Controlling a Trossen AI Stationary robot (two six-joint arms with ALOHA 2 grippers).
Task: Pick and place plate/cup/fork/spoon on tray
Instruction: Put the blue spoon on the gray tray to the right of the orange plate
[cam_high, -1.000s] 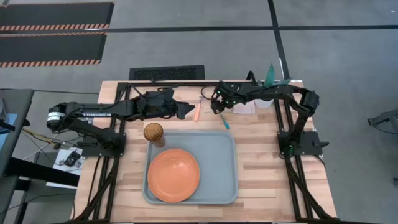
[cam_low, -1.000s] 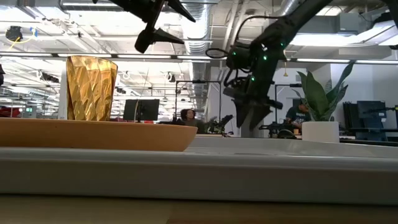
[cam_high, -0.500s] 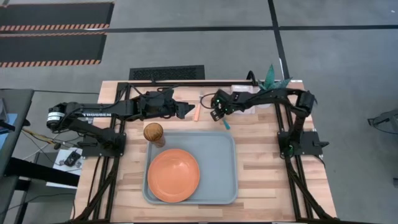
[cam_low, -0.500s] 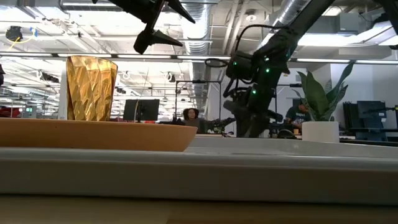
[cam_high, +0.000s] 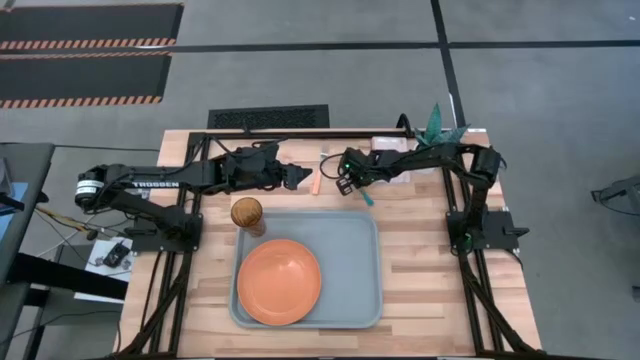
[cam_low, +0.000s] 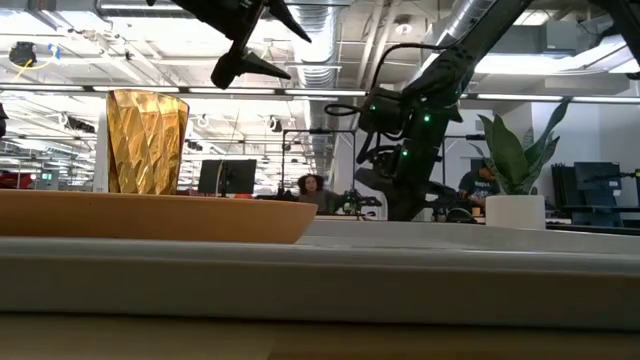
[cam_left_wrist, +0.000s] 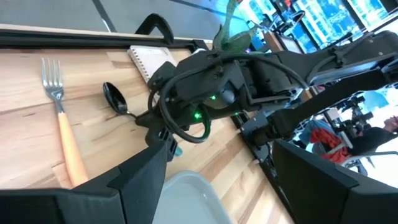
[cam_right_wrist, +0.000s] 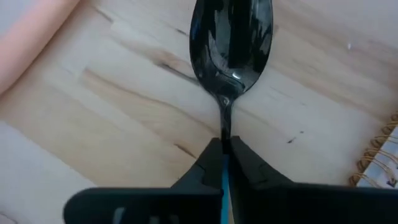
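Note:
The spoon (cam_right_wrist: 231, 43) lies on the wooden table just beyond the tray's far rim, its dark bowl (cam_left_wrist: 115, 98) up and its teal handle (cam_high: 364, 198) toward the tray. My right gripper (cam_right_wrist: 222, 163) is down at the table, shut on the spoon. The orange-handled fork (cam_high: 316, 182) lies beside it on the left. My left gripper (cam_high: 297, 178) hovers open above the table left of the fork, holding nothing. The orange plate (cam_high: 279, 283) lies in the grey-blue tray (cam_high: 352, 300). The amber cup (cam_high: 246, 213) stands at the tray's far left corner. My right gripper pinches the spoon's thin stem between its two fingertips (cam_right_wrist: 202, 171), where the dark neck meets the teal handle (cam_right_wrist: 222, 177). The fingers slant down from above, from the table's right side. The spoon lies flat on the table, bowl up.
A white pot with a green plant (cam_high: 436, 125) stands at the far right. A spiral notebook (cam_left_wrist: 152, 59) lies just right of the spoon. People sit in the room behind the table (cam_low: 312, 188).
My right gripper has gone down to the table and a little toward the tray, onto the spoon. The spoon, the fork and the things on the tray have stayed where they were.

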